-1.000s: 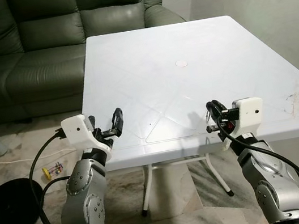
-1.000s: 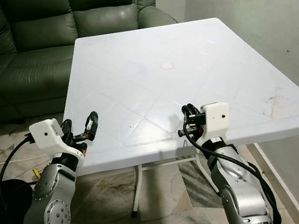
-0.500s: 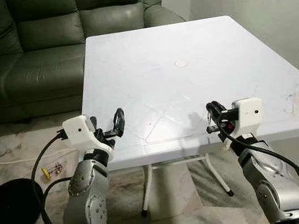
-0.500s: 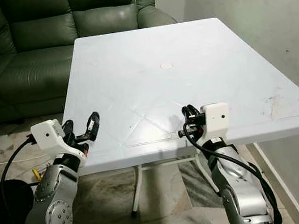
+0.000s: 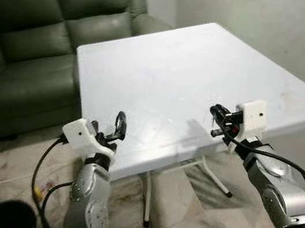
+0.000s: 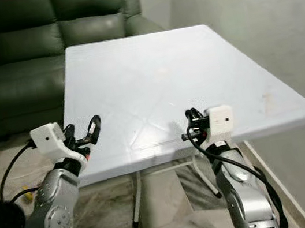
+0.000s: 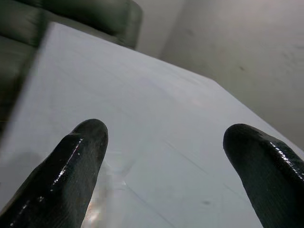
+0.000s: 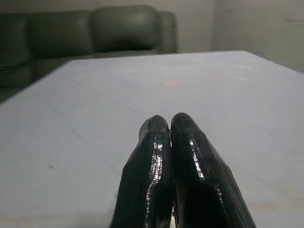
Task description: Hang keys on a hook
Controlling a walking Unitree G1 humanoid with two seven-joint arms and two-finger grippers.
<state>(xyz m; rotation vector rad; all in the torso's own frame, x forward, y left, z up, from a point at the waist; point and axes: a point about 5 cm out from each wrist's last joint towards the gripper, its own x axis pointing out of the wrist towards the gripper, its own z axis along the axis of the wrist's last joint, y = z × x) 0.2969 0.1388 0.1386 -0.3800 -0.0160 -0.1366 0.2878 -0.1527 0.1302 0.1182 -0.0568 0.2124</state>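
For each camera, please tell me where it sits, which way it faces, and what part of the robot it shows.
Left eye view: on the head, looking down at the white table; both arms show.
Right eye view: same scene, with the green sofa behind.
Left wrist view: along the open left pincer, over the tabletop.
Right wrist view: along the shut right pincer, toward the sofa.
All views share the table.

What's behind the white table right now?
A dark green sofa stands behind the white table, with a pale wall to its right. The sofa's lower right corner is covered by the tabletop.
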